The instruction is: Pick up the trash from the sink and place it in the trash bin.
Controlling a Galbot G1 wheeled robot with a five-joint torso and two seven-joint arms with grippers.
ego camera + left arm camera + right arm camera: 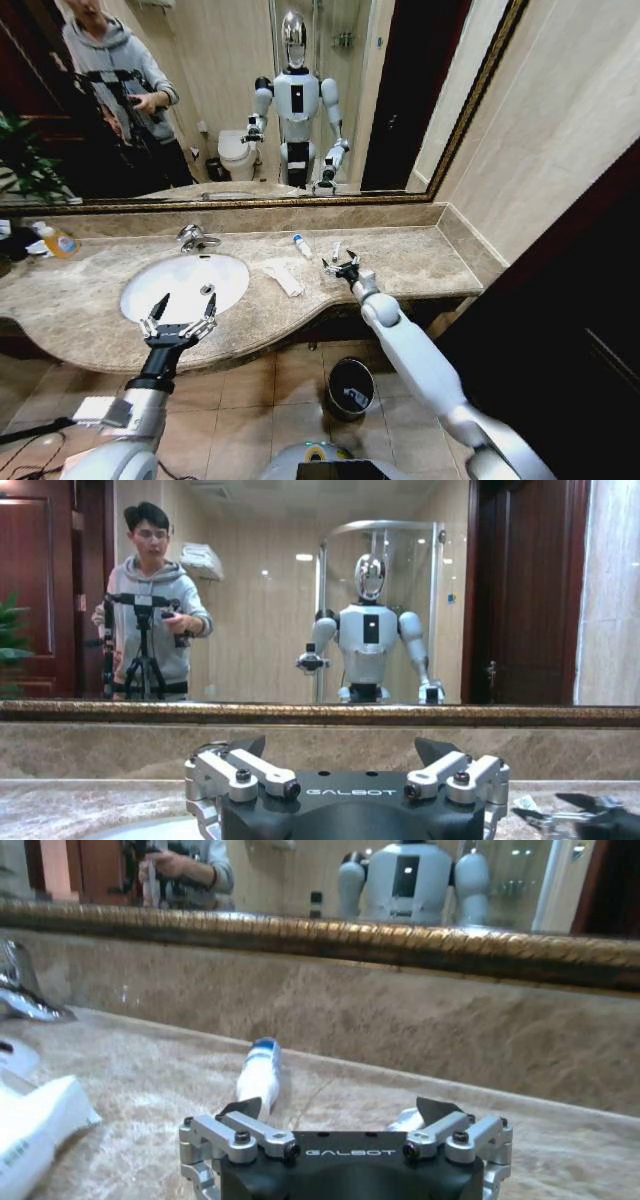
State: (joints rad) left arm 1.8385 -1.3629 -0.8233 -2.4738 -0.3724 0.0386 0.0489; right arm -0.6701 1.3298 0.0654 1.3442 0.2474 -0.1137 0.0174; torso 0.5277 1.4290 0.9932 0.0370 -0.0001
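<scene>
Right wrist view: blue-capped bottle (258,1072) just beyond spread right gripper (340,1114)

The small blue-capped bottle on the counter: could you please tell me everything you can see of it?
The small blue-capped bottle is a slim white tube-like container, apparently plastic, with a blue cap at one end. It lies on its side on the beige-brown marble countertop, to the right of the sink near the back wall, cap end toward the mirror. Nothing grips it. The right gripper sits open just short of it, and in the right wrist view the bottle lies beyond the left-hand fingertip. A crumpled white paper towel lies nearby, apart from it.
</scene>
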